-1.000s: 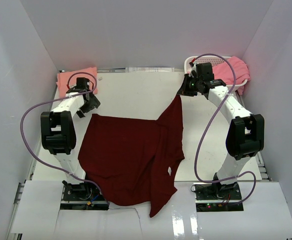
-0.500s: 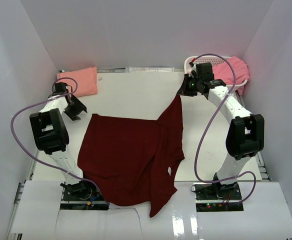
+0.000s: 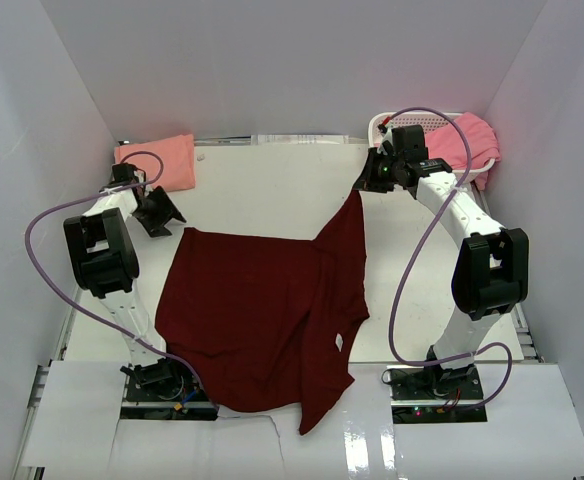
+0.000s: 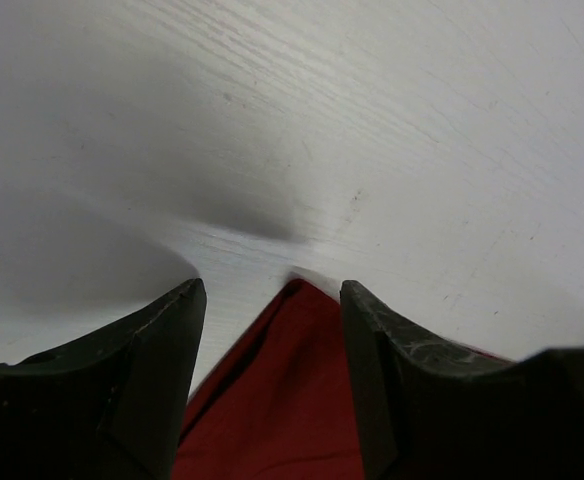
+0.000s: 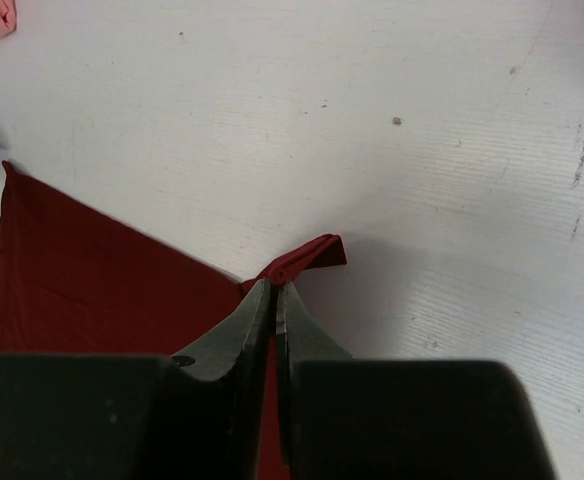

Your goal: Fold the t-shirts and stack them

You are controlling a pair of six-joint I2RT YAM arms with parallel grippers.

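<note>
A dark maroon t-shirt [image 3: 262, 310] lies spread across the middle of the table, its lower hem hanging over the near edge. My right gripper [image 3: 363, 184] is shut on its far right corner, and the pinched cloth [image 5: 307, 258] pokes out past the closed fingertips. My left gripper [image 3: 164, 213] is low at the shirt's far left corner, open, with the corner's tip [image 4: 294, 330] lying between the two fingers, which do not touch it. A folded salmon-peach t-shirt [image 3: 162, 160] rests at the back left. A brighter pink t-shirt [image 3: 462, 140] is heaped in the basket.
The white lattice basket [image 3: 382, 123] stands at the back right, just behind my right wrist. A strip of paper [image 3: 302, 140] lies along the back edge. White walls close in on three sides. The left arm's purple cable [image 3: 42, 260] loops out toward the left wall.
My left arm swung out to the left and its gripper settled at the maroon shirt's far left corner, jaws somewhat narrower. The right gripper and the shirt have not moved.
</note>
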